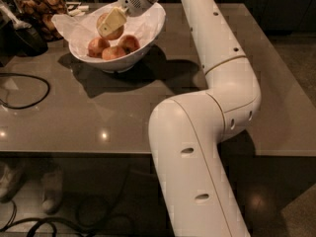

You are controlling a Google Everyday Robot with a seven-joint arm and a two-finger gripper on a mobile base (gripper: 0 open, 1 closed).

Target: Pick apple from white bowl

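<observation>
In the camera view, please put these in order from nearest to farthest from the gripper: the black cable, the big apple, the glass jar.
1. The apple, in the white bowl, right at the gripper, which is over the bowl.
2. The glass jar, to the left, by the table's far edge.
3. The black cable, on the table's left side, toward the camera.

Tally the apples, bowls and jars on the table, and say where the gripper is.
Apples: 4 (the apple at the gripper, which is over the bowl; three smaller apples below)
White bowl: 1
Glass jar: 1
Total: 6
</observation>
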